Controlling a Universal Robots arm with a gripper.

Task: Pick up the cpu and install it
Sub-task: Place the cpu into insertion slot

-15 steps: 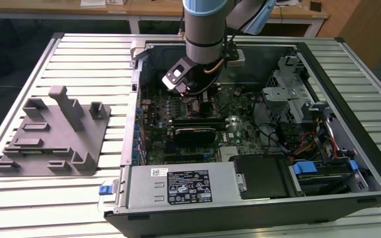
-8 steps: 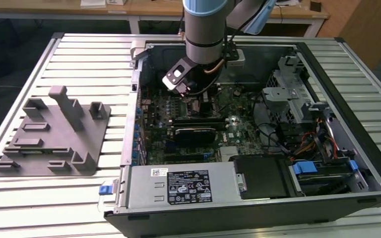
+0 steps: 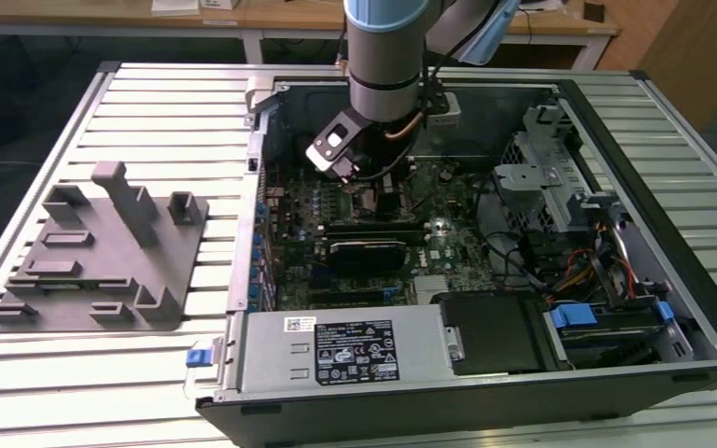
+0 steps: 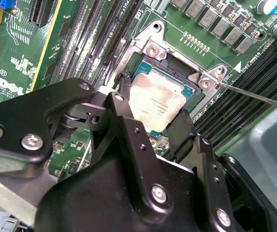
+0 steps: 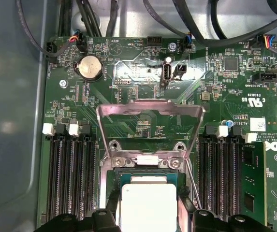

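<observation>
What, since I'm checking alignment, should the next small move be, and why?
Probably ease straight down a touch: the gripper clasps the silvery-white flat square cpu by two edges directly over the open metal-framed socket, apparently lined up, seating unconfirmed.

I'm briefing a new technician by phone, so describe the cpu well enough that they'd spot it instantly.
Look inside the open computer case, on the green motherboard, between the two banks of black memory slots. There, at the raised metal socket frame, the cpu is held in the gripper: the one flat silvery-white square with a thin green border.
</observation>
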